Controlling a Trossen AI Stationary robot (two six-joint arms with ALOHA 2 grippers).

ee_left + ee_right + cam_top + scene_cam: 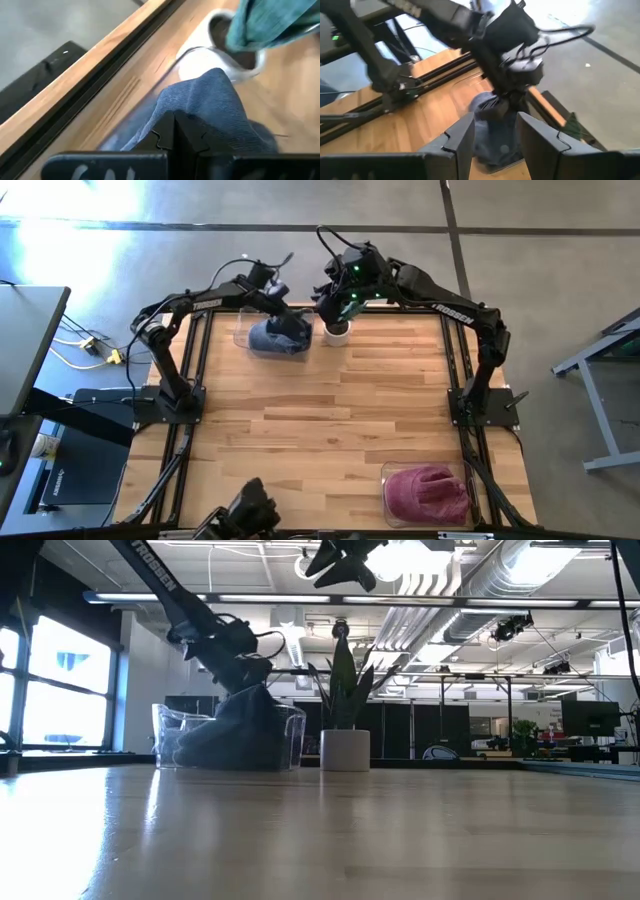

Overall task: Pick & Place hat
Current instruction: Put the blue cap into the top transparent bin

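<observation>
A blue-grey hat [282, 338] sits in a clear plastic container [165, 730] at the table's far edge. In the low view the hat [235, 735] rises to a peak under my left gripper [243, 675], which is shut on its top. My right gripper [332, 298] hovers open, high above a small white plant pot [338, 331] just right of the hat. In the right wrist view its fingers [461, 136] frame the left gripper and the hat [492, 131]. A pink hat [428, 492] lies in a second clear container near the table's near right corner. My left gripper pinches a raised fold of the blue hat's top [200, 102] between its two fingers, coming from above and slanting down. The cloth is drawn up into a peak [248, 695] under the fingers. The hat's lower part still rests inside the clear container.
The white pot with its tall green plant [345, 690] stands right beside the blue hat's container. The table's black frame rails [195, 370] run along both sides. Bare wooden tabletop [330, 420] lies between the far containers and the pink hat's container [392, 480].
</observation>
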